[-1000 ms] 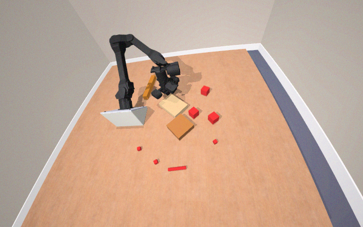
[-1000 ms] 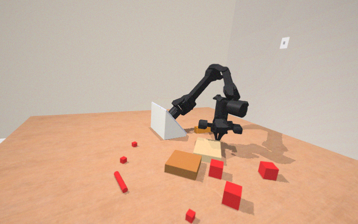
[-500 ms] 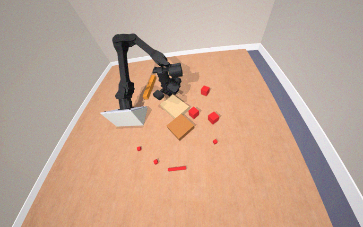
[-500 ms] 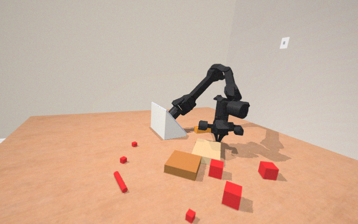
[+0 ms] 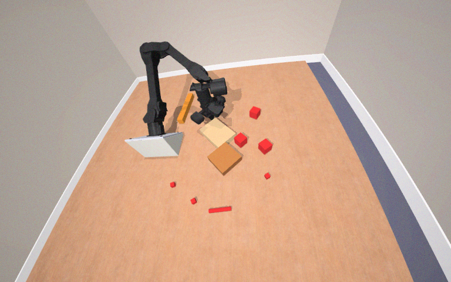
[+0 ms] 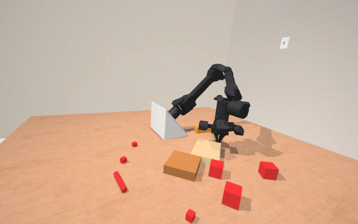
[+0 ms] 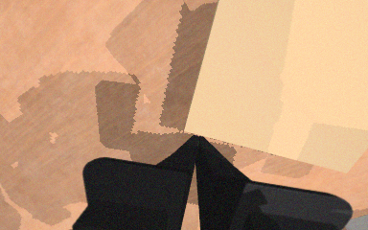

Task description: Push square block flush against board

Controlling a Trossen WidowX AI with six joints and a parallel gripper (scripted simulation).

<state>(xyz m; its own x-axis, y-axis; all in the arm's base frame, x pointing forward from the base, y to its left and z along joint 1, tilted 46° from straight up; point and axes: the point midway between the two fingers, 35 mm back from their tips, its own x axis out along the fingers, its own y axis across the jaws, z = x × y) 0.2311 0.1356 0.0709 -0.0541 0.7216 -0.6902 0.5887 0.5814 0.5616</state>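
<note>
A pale yellow slab and a brown slab lie flat; which one is the task's block and which its board I cannot tell. Their facing sides run about parallel and very close, the pale slab shifted sideways, towards the right in the exterior view. Part of its near side is hidden behind the brown slab, so contact is unclear. My gripper is shut and empty, fingers down, its tips right by the pale slab's far corner; whether they touch it is not clear.
A red cube stands close beside the pale slab. Two more large red cubes, several small ones and a red rod lie around. An orange bar lies near the arm's white base.
</note>
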